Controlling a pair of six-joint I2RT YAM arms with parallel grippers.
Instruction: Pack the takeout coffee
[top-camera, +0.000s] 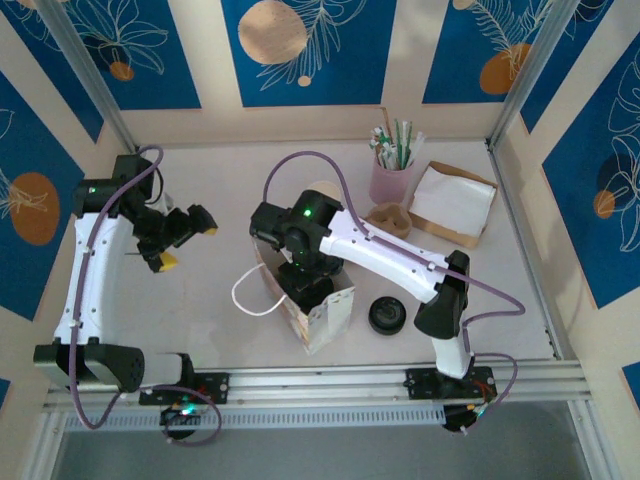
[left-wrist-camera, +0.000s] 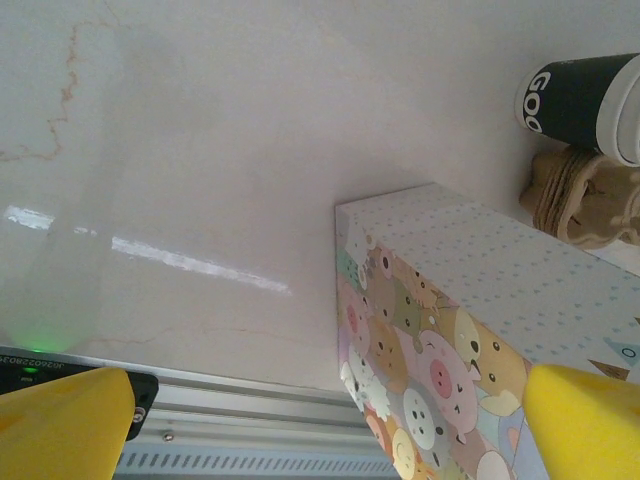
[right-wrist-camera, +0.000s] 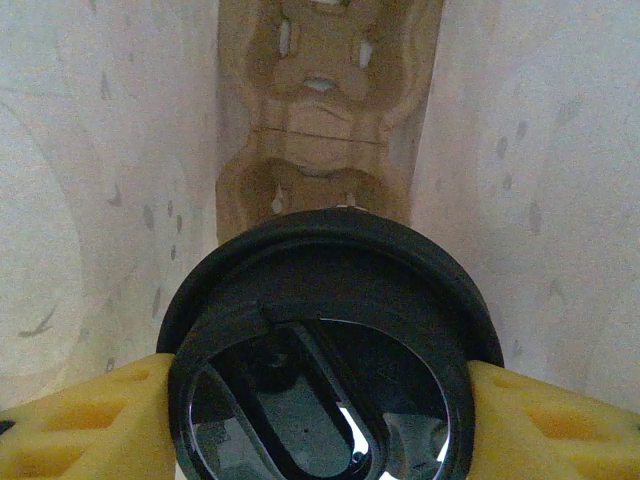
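Top view: left gripper (top-camera: 187, 243) over the left side of the bench (top-camera: 200, 330), jaws wide apart. Right gripper (top-camera: 305, 285) down inside the paper bag (top-camera: 330, 318) by the middle of the near edge. Loose black lid (top-camera: 387, 315) just right of the bag.

Left wrist: gripper spread wide, patterned bag wall close on the right.

Right wrist: gripper clamped on the black lid rim of the takeout coffee (right-wrist-camera: 320, 330), inside the bag, with a cardboard tray (right-wrist-camera: 320, 120) beyond it on the bag's floor.
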